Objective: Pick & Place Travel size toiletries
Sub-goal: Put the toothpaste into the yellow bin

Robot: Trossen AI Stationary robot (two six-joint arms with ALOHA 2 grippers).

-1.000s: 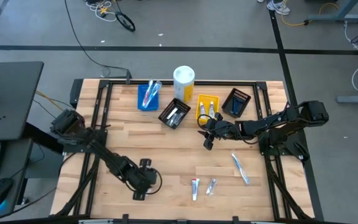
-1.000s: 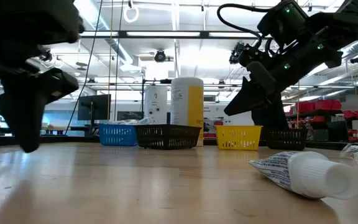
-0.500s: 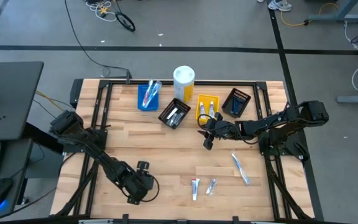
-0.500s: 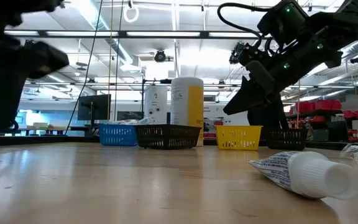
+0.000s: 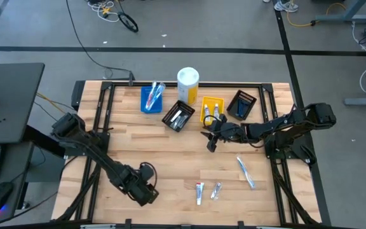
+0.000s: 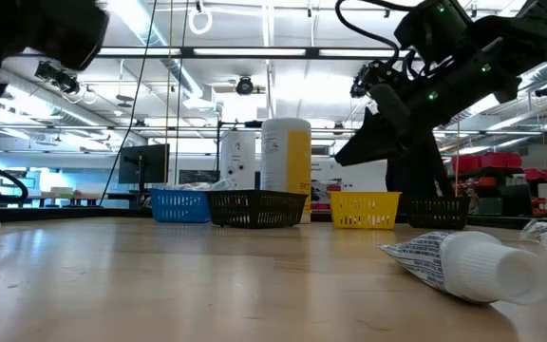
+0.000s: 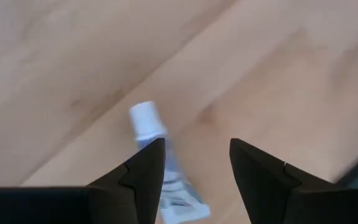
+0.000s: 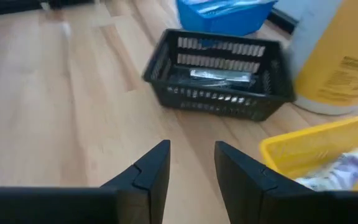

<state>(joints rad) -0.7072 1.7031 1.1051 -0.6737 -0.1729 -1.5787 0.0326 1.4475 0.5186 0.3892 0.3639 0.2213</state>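
A wooden table (image 5: 170, 152) carries the scene. The left gripper (image 7: 194, 165) holds its fingers spread and empty just over a white tube (image 7: 160, 165) at the near left, its arm folded low. The right gripper (image 8: 190, 163), fingers apart and empty, hangs before the yellow bin (image 5: 212, 110), arm stretched inward. Another tube lies near the front edge.

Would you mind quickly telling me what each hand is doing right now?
Left hand: open, empty, over a small white tube on the table.
Right hand: open, empty, near the yellow bin.
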